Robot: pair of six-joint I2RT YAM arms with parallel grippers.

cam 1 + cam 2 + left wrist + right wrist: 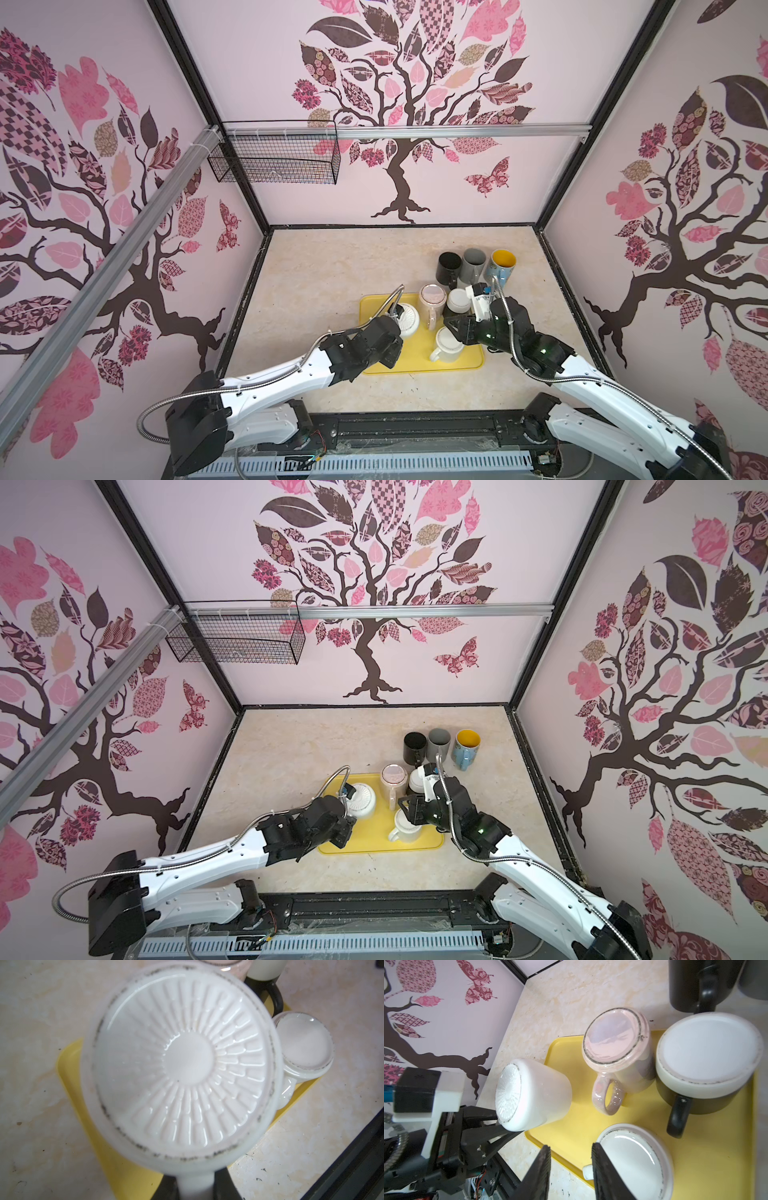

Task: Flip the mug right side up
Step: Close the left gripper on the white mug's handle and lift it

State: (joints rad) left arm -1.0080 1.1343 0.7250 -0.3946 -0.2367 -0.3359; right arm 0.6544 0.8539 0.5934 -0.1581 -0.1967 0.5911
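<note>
A white mug with a ribbed base (405,320) (360,801) (529,1095) is held upside down over the left end of the yellow tray (415,362) (365,842). Its base (187,1064) faces the left wrist camera. My left gripper (195,1187) is shut on the mug's handle, one dark finger on each side. My right gripper (571,1148) (449,323) hovers open over the tray's front edge with nothing between its fingers. It is just beside an upside-down white mug (633,1159) (446,347).
Also on the tray, upside down, are a pink mug (432,301) (614,1039) and a black mug with a white base (457,300) (708,1049). Behind the tray, a black mug (449,266), a grey mug (473,261) and a blue mug (500,266) stand upright in a row.
</note>
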